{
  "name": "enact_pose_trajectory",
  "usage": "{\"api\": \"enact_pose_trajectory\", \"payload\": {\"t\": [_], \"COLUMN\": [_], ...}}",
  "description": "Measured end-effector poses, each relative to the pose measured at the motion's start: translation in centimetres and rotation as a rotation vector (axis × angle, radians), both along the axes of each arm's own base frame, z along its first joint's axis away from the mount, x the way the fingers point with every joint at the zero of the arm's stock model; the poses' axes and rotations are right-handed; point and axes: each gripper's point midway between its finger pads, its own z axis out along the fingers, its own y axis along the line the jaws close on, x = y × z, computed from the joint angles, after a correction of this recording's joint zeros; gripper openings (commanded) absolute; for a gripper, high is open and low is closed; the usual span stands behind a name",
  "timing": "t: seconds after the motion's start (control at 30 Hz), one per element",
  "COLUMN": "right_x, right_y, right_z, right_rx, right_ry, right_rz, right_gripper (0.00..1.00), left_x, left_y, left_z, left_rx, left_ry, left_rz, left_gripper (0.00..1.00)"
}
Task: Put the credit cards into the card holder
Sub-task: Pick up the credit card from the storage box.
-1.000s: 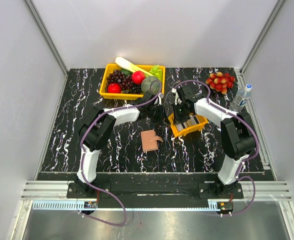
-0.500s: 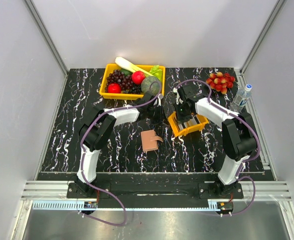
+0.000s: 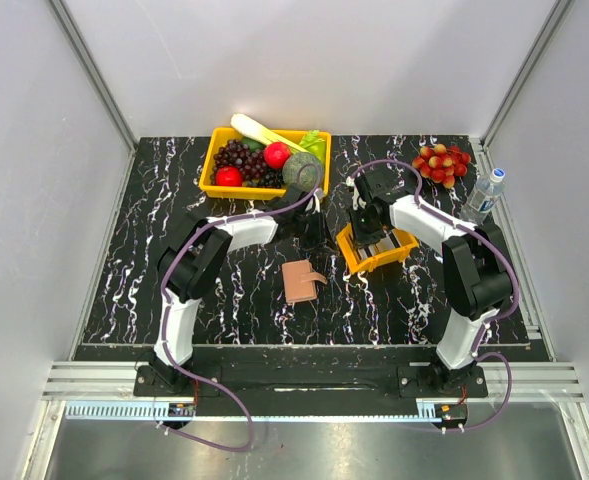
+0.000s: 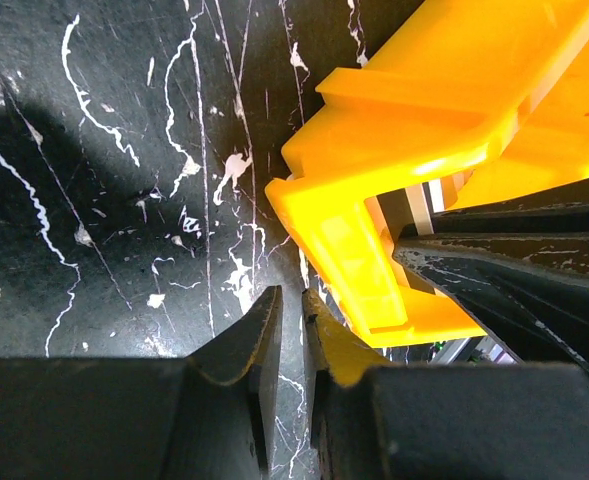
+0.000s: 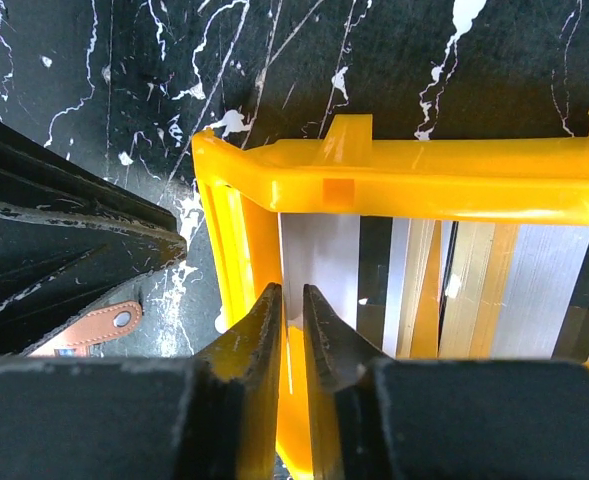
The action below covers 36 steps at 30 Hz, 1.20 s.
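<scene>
Right of the tabletop's centre: credit cards (image 5: 319, 270), standing on edge in a row inside the orange tray (image 5: 374, 180). Your nearer tool is the right gripper (image 5: 286, 292), directly over the end card by the tray's wall, jaws a thin slit. You cannot tell whether they pinch it. Left gripper (image 4: 292, 295): near-closed, empty, outside the tray's corner. Card holder (image 3: 301, 281): just beside the tray, toward the near edge.

Black white-veined marble table (image 3: 144, 200), plain grey walls (image 3: 324, 60), aluminium corner rails (image 3: 92, 75)
</scene>
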Motion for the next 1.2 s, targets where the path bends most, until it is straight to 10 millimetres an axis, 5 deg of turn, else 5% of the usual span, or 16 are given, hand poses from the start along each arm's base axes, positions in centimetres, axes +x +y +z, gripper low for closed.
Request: {"api": "enact_pose_trajectory", "payload": {"t": [0.1, 0.23, 0.43, 0.6, 0.87, 1.07, 1.2], "right_x": [0.0, 0.1, 0.1, 0.0, 1.0, 0.5, 0.6], "right_y": [0.0, 0.1, 0.0, -0.1, -0.6, 0.3, 1.4], "right_z": [0.0, 0.0, 0.6, 4.3, 11.0, 11.9, 12.0], "right_rx": [0.001, 0.003, 0.007, 0.035, 0.046, -0.044, -0.097], "right_ry": [0.001, -0.002, -0.015, -0.092, -0.243, -0.336, -0.396], "right_rz": [0.001, 0.003, 0.001, -0.004, -0.165, -0.343, -0.415], "right_gripper": [0.21, 0.02, 0.00, 0.00, 0.00, 0.00, 0.00], "left_x": [-0.1, 0.0, -0.1, -0.2, 0.6, 1.6, 1.8], "left_y": [0.0, 0.0, 0.1, 0.4, 1.6, 5.7, 10.1], "left_z": [-0.1, -0.1, 0.3, 1.8, 7.0, 7.9, 6.9], "left_rx": [0.001, -0.001, -0.004, -0.013, -0.030, 0.033, 0.135], "left_ry": [0.003, 0.000, -0.007, -0.040, -0.166, -0.209, -0.203], "left_rz": [0.000, -0.001, -0.001, -0.004, 0.032, 0.147, 0.254], "left_gripper": [0.18, 0.18, 0.23, 0.38, 0.52, 0.62, 0.73]}}
